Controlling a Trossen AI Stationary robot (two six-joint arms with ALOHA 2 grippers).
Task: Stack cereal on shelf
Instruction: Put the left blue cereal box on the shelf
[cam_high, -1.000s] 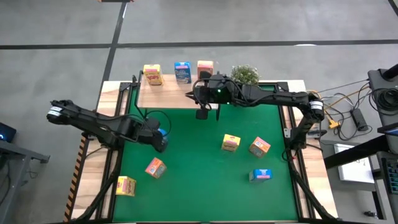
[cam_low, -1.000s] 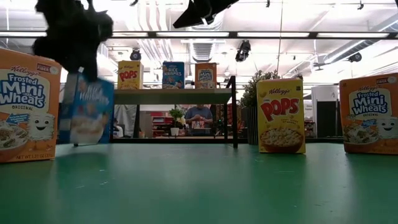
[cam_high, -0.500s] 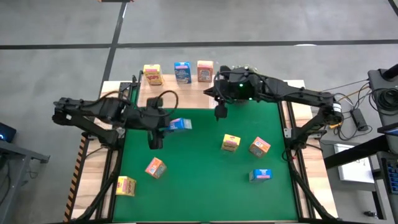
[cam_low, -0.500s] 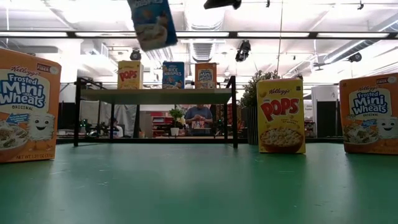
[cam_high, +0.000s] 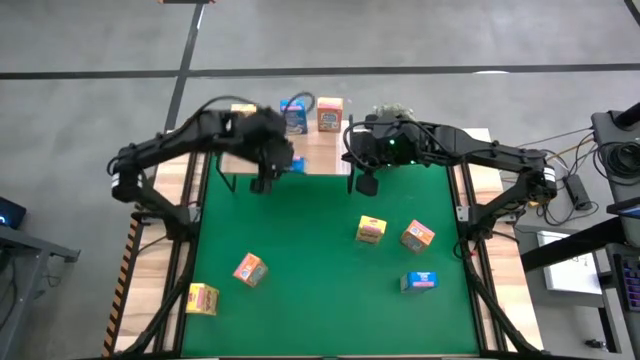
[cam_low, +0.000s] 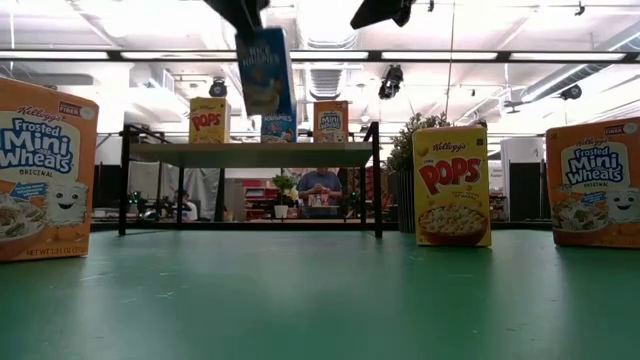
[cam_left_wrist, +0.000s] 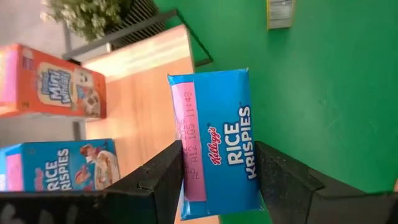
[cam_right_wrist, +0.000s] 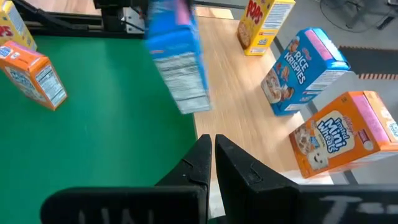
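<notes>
The shelf (cam_high: 320, 155) stands at the table's far edge with three cereal boxes on its board: a yellow (cam_low: 206, 120), a blue (cam_high: 295, 116) and an orange-red one (cam_high: 329, 113). My left gripper (cam_high: 270, 172) is shut on another blue cereal box (cam_low: 265, 72), hanging in the air by the shelf's near edge, higher than the boxes on it. My right gripper (cam_high: 365, 184) hovers shut and empty over the green mat, just right of the shelf's near right corner. My left gripper pinches the blue box between its two fingers (cam_left_wrist: 163, 182), one on each wide side. The fingers slant down toward the right, the top with the pink strip facing the wrist. The box hangs clear, nearly upright.
Loose boxes lie on the green mat: yellow (cam_high: 371, 229), orange-red (cam_high: 417, 236) and blue (cam_high: 420, 281) on the right, orange-red (cam_high: 250, 269) and yellow (cam_high: 202, 298) at the near left. A potted plant (cam_high: 392, 112) stands right of the shelf.
My left gripper has risen from the mat's left side and gone toward the far edge to the shelf, rolling its wrist; the blue box went with it, lifted clear and turned nearly upright. My right gripper has drawn off toward the right edge, staying shut.
</notes>
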